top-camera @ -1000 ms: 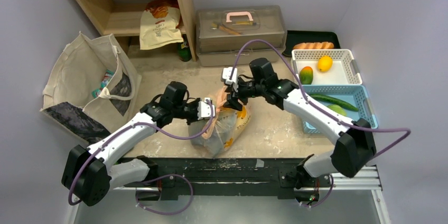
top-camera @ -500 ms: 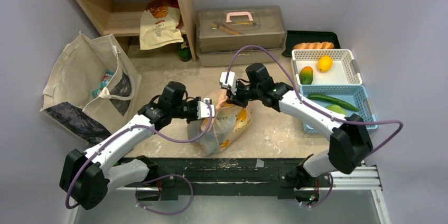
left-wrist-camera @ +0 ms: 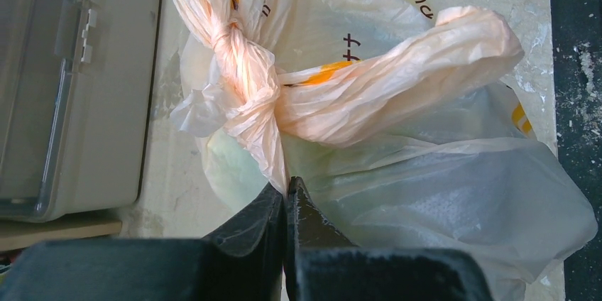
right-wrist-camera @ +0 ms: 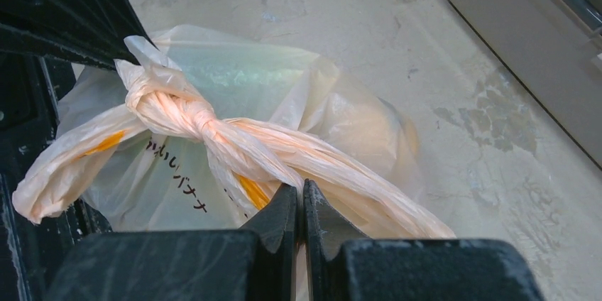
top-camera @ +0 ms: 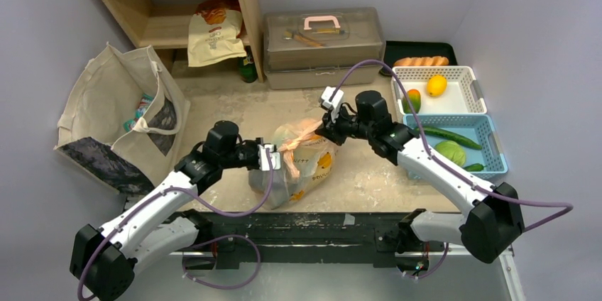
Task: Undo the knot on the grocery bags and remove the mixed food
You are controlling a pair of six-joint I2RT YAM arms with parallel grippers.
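The work is at the untying step. The bag point(top-camera: 302, 166) lies on its side at the centre of the table point(top-camera: 227, 106), tied shut, with the knot point(left-wrist-camera: 248, 91) on its upper part in the top view. The 2 grippers each grip a twisted handle strand on opposite sides of it. The left gripper point(left-wrist-camera: 285, 191) has its fingers pressed together on the short tail hanging below the knot. The right gripper point(right-wrist-camera: 302, 198) is pinched shut on the strand running from the knot to its fingertips.

The next move likely calls for drawing 1 strand back through the loop rather than pulling both apart, which could tighten the knot or tear the thin plastic.

No food is out yet. Through the plastic only pale green and yellow-orange patches show. At the right, a white basket point(top-camera: 454, 104) holds a yellow fruit point(top-camera: 436, 85) and a second, half-hidden one. The blue basket point(top-camera: 499, 146) below it holds a cucumber point(top-camera: 447, 135) and a green head point(top-camera: 449, 152).
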